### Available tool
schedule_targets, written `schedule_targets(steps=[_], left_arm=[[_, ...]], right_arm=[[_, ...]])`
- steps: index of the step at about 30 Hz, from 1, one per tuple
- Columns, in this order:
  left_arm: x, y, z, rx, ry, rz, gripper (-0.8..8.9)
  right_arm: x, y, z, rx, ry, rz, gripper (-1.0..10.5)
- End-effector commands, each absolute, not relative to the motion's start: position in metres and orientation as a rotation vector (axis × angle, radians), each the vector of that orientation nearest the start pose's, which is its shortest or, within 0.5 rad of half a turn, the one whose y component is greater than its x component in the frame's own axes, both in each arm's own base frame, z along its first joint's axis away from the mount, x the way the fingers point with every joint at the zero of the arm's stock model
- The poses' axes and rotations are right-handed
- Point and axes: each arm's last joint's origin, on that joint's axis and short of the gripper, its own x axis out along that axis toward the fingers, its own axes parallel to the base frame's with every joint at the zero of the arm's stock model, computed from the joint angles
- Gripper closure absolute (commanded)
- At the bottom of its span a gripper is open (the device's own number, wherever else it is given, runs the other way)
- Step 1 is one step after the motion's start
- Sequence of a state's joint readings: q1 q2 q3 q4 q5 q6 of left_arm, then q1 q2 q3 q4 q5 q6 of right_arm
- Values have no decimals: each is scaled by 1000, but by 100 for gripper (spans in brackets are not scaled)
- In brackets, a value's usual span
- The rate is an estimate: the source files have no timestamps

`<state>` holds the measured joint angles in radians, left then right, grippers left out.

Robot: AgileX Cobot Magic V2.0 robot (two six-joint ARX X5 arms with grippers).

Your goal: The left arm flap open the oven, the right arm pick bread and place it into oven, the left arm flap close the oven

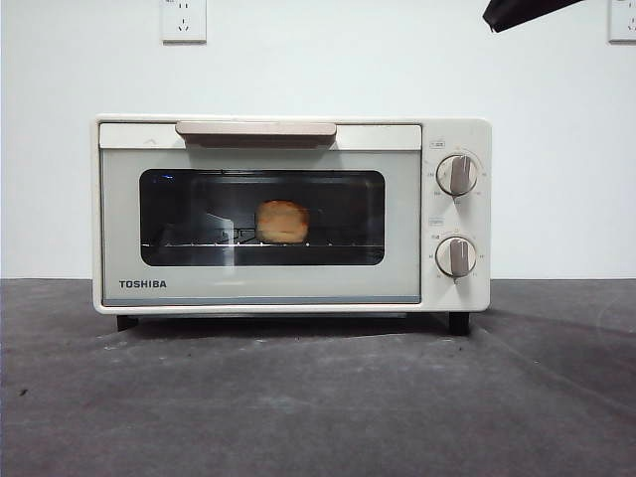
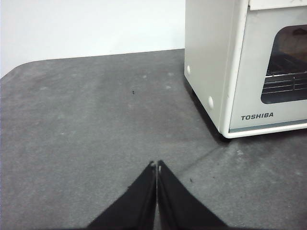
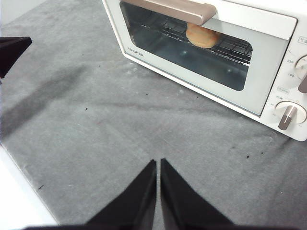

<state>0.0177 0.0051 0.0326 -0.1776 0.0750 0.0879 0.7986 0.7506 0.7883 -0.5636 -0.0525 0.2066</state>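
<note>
Bread [image 1: 282,222] is dim behind the dark oven [image 1: 291,213] window, partly hidden by the handle [image 3: 171,9] in the right wrist view. Dial markings are too small to read. Frame edges crop the oven in both wrist views.

My left gripper [image 2: 157,165], jaws together, has bare mat [image 2: 96,134] ahead from 9 to 12 o'clock. At 2 o'clock the oven [image 2: 225,72] blocks passage; its closed door [image 1: 260,224] bars access to the bread [image 1: 282,221] inside.
</note>
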Motion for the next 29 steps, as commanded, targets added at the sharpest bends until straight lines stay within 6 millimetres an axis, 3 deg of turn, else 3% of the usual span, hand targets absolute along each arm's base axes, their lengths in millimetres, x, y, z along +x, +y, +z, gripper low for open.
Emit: schedule_targets(steps=[1, 10, 14, 22, 29], left_arm=[[96, 0, 150, 84, 173, -59, 803], [96, 0, 150, 84, 173, -59, 803], [96, 0, 150, 84, 173, -59, 803], [96, 0, 150, 84, 173, -59, 803], [96, 0, 150, 84, 173, -59, 803]], right_arm=[[106, 113, 308, -9, 569, 786, 939], [105, 112, 309, -6, 564, 787, 939], [105, 102, 313, -2, 522, 750, 939], [103, 52, 324, 71, 334, 486, 939], [90, 19, 305, 54, 190, 240, 939]])
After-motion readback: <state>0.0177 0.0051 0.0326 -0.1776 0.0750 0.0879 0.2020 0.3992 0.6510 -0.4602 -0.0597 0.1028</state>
